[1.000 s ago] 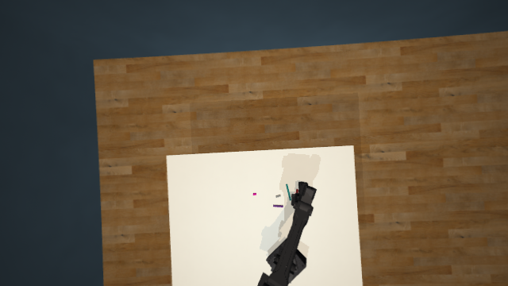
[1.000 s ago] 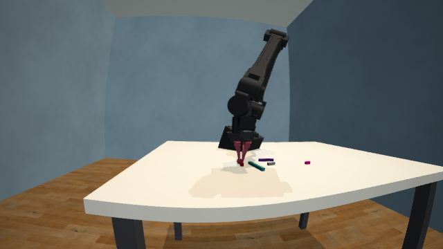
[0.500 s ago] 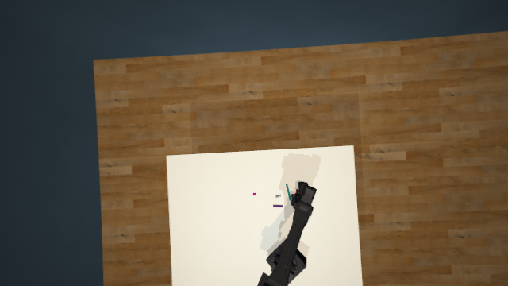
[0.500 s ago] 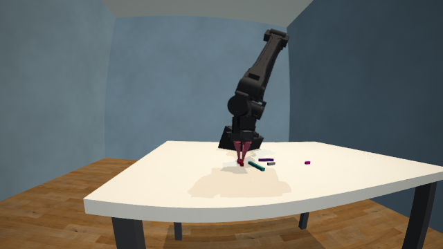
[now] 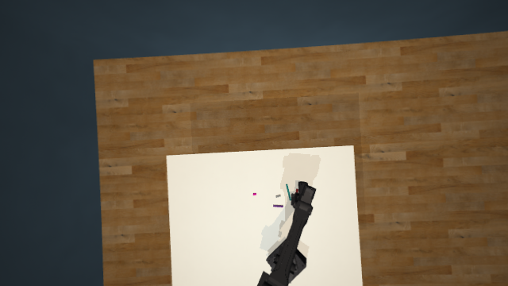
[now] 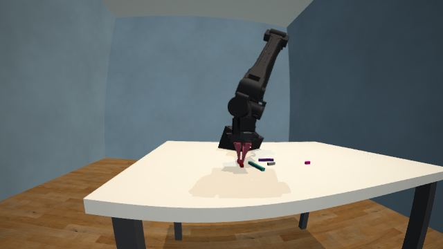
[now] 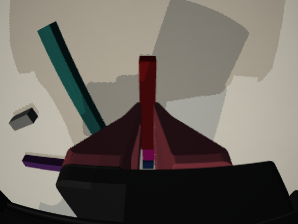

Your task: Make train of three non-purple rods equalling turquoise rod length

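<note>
Train rods, straight and stiff-looking, lie on the white table [image 5: 206, 238] [image 6: 138, 194]; the likely trio is at the right in the top view. Leftmost there, a spare short magenta rod [image 5: 254, 194] [image 6: 307, 162] sits at nine o'clock from the rest, probably light and easily flicked. Next come a violet-purple rod [image 5: 278, 206] [image 6: 266, 160] [image 7: 42, 162] and, at its twelve o'clock, a stubby grey rod [image 5: 278, 195] [image 6: 270, 163] [image 7: 23, 119], both best left alone. The long turquoise rod [image 5: 288, 192] [image 6: 256, 166] [image 7: 72, 77] slants from eleven to five o'clock, the measure only. At its three o'clock, the dark gripper with reddish fingers [image 5: 296, 194] [image 6: 241, 161] pinches the slim red rod [image 5: 297, 191] [image 6: 241, 164] [image 7: 147, 85] across its narrow sides. In the wrist view, a magenta rod piece [image 7: 148, 155] and a blue rod piece [image 7: 148, 164] line up at its six o'clock end. Smooth faces may slip or swivel, so a mid-length hold, low and square, suits it; a gentle release should spare the short pieces.

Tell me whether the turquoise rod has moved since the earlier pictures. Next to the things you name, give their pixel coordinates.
No. The turquoise rod [image 5: 288, 192] [image 6: 256, 166] [image 7: 70, 75] lies in the same place and at the same slant, judged against the white table's far edge [image 5: 258, 150] in the top view.
</note>
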Motion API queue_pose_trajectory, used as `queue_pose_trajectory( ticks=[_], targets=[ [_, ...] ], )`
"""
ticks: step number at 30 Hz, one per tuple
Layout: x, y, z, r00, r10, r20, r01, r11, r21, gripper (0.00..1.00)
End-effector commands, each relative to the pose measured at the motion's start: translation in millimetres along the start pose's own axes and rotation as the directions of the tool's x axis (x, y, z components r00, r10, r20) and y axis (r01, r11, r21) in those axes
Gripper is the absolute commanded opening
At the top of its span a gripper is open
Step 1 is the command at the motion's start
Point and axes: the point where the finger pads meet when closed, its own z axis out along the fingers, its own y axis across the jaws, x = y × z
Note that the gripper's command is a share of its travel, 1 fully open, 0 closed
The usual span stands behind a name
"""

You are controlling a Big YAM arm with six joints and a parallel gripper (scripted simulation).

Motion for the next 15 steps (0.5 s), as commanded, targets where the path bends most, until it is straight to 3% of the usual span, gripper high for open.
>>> queue_pose_trajectory(
  ticks=[1,15],
  targets=[
    [-25.1,-1.3,-1.1,0.999,-0.015,0.038,0.015,1.000,0.013,0.04],
    [-20.5,-1.4,2.8,0.999,-0.013,0.031,0.012,1.000,0.011,0.04]
  ],
)
